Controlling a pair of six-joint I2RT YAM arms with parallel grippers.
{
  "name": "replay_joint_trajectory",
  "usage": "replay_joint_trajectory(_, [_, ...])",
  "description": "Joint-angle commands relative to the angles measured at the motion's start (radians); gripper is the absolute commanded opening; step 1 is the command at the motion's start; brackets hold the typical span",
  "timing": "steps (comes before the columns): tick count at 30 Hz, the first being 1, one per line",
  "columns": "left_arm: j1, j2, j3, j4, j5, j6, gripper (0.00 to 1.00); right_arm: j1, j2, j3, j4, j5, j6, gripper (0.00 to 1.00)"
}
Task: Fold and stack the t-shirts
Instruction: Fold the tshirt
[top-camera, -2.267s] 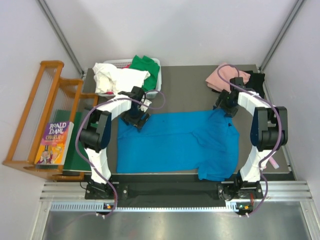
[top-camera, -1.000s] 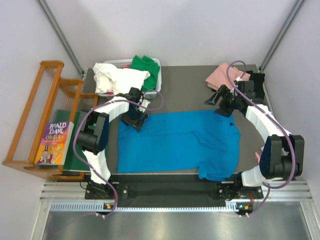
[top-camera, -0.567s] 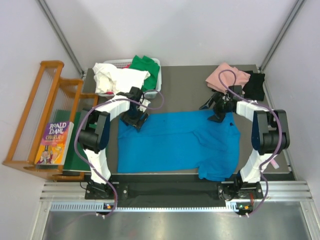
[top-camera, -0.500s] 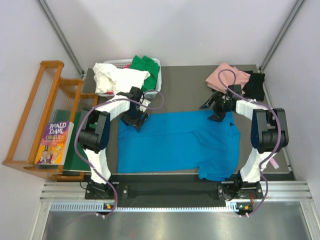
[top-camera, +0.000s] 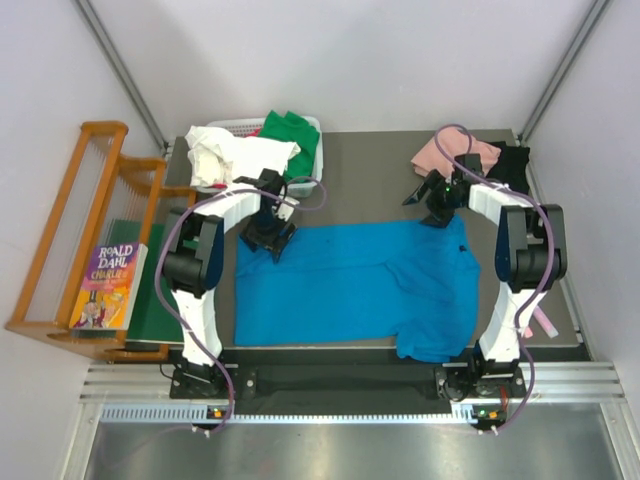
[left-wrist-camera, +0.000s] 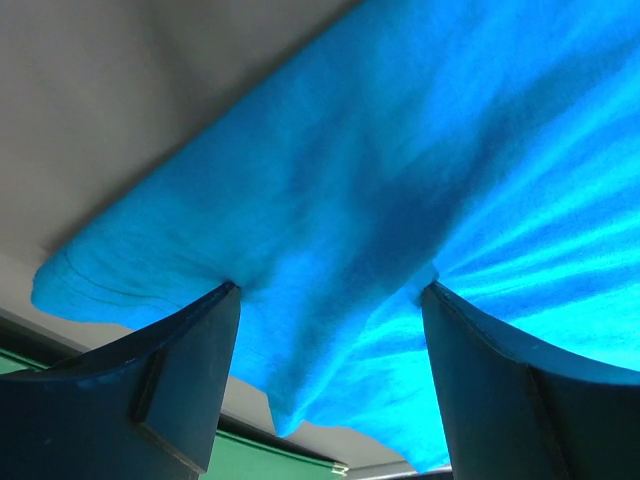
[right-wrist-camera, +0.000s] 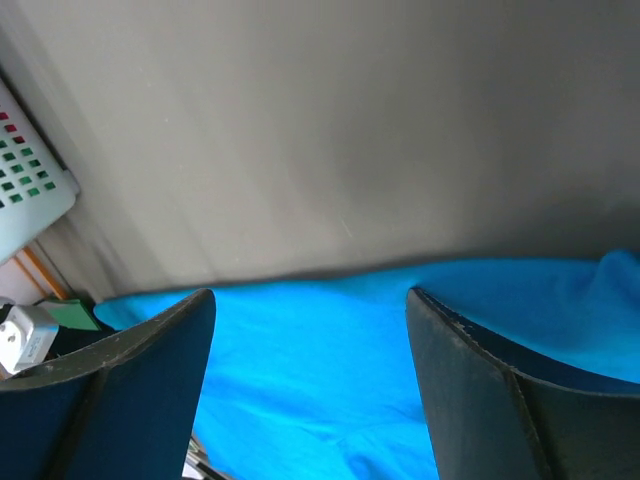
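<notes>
Blue t-shirt (top-camera: 350, 285): spread out across the near half of the table (top-camera: 370, 170).
Left hand (top-camera: 272, 242): fingers apart, straddling the shirt's far left corner.
Right hand (top-camera: 430, 207): fingers apart, over its far right edge.

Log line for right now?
left tool open at blue tee far-left corner | right tool open at far-right edge | tee spread, unfolded

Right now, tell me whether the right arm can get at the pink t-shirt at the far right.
Probably yes. The right end effector hangs open and empty over the far edge of the blue t-shirt, and the pink t-shirt lies just beyond it, with only the arm's cable looping over it.
</notes>
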Motion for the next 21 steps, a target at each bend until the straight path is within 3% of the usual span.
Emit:
replay_joint_trajectory(1, [0.074, 0.14, 0.022, 0.207, -0.182, 0.012, 0.78, -0.013, 0.029, 0.056, -0.007, -0.011, -0.006, 0.76])
replay_joint_trajectory(11, [0.094, 0.19, 0.228, 0.11, -0.15, 0.008, 0.77, -0.027, 0.029, 0.053, 0.008, -0.013, 0.01, 0.75])
replay_joint_trajectory(16, [0.094, 0.155, 0.223, 0.096, -0.123, 0.004, 0.77, -0.028, 0.017, 0.043, 0.011, -0.005, 0.01, 0.74])
replay_joint_trajectory(21, [0.09, 0.06, 0.124, 0.094, -0.081, 0.006, 0.75, -0.028, -0.027, 0.091, -0.035, -0.016, -0.027, 0.72])
